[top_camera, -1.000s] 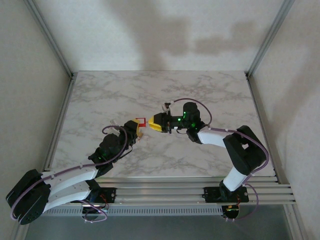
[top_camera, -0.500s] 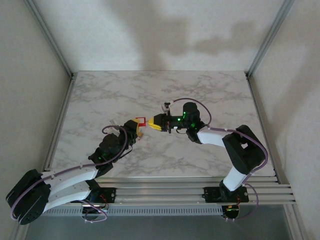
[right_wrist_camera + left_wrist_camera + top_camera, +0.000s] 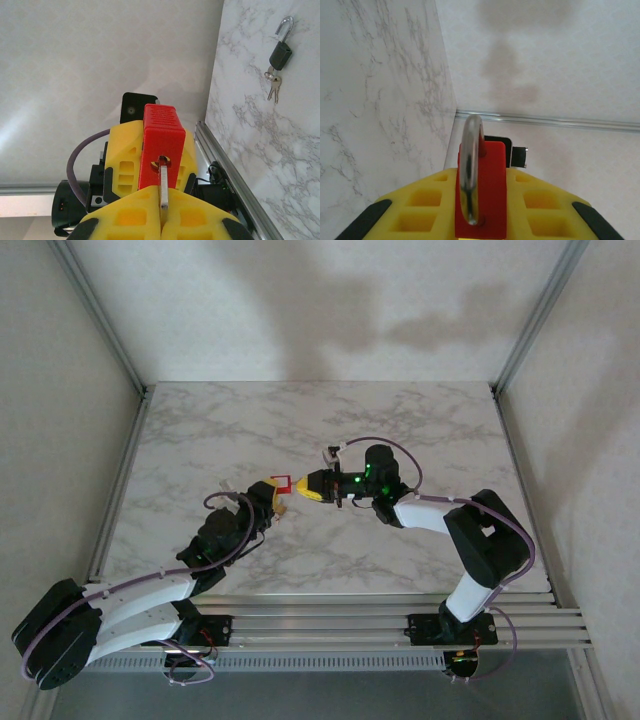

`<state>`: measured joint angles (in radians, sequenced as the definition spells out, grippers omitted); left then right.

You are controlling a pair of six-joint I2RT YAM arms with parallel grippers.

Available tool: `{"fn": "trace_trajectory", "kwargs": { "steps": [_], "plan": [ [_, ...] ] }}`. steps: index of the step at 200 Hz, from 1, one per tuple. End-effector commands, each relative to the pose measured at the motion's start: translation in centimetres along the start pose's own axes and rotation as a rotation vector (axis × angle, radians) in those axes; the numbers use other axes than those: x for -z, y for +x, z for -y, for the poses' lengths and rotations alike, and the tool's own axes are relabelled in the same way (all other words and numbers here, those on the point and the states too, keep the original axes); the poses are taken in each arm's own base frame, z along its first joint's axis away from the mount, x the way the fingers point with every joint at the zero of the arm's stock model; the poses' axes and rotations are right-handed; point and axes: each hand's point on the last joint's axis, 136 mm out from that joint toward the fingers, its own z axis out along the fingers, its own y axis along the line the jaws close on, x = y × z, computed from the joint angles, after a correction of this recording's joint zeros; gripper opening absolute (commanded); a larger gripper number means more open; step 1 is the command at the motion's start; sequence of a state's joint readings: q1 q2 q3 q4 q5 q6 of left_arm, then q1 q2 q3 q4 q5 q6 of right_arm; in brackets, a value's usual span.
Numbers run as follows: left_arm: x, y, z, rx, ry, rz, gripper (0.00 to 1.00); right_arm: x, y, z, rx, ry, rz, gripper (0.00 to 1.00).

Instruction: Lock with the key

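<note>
My left gripper [image 3: 272, 496] is shut on a red padlock [image 3: 281, 483], holding it above the table. In the left wrist view the padlock [image 3: 490, 195] sits between my yellow fingers [image 3: 425, 205], its silver shackle [image 3: 471, 160] pointing back toward me. My right gripper [image 3: 312, 487] faces it from the right, shut on a silver key [image 3: 164, 190]. The key's blade tip is in the keyhole [image 3: 163, 161] on the end of the padlock [image 3: 159, 135]. The key's head is hidden between the right fingers [image 3: 125, 217].
A small black padlock [image 3: 280, 52] with an open shackle and a pair of keys [image 3: 272, 89] lies on the marble table [image 3: 200, 430], ahead of the right gripper. Aluminium rails [image 3: 330, 620] run along the near edge, by the arm bases.
The right gripper's fingers have closed from partly open to shut on the key. The right gripper has stayed in place. The left arm has held still.
</note>
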<state>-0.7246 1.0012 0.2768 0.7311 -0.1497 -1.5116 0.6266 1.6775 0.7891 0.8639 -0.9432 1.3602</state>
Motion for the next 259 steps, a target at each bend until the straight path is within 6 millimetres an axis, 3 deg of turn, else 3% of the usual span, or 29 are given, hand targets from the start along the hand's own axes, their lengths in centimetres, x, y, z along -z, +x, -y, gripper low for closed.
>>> {"fn": "trace_trajectory", "kwargs": {
  "steps": [1, 136, 259],
  "plan": [
    [0.6, -0.1, 0.9, 0.001, 0.043, 0.001, 0.00, 0.2, -0.3, -0.3, 0.044, 0.002, 0.030, 0.00],
    [2.0, -1.6, 2.2, 0.022, 0.116, 0.070, 0.00, 2.1, -1.5, -0.2, 0.044, -0.027, 0.175, 0.00],
    [2.6, -3.0, 1.5, 0.033, 0.100, 0.141, 0.00, 2.7, -1.2, 0.3, 0.011, -0.033, 0.201, 0.00]
  ]
}}
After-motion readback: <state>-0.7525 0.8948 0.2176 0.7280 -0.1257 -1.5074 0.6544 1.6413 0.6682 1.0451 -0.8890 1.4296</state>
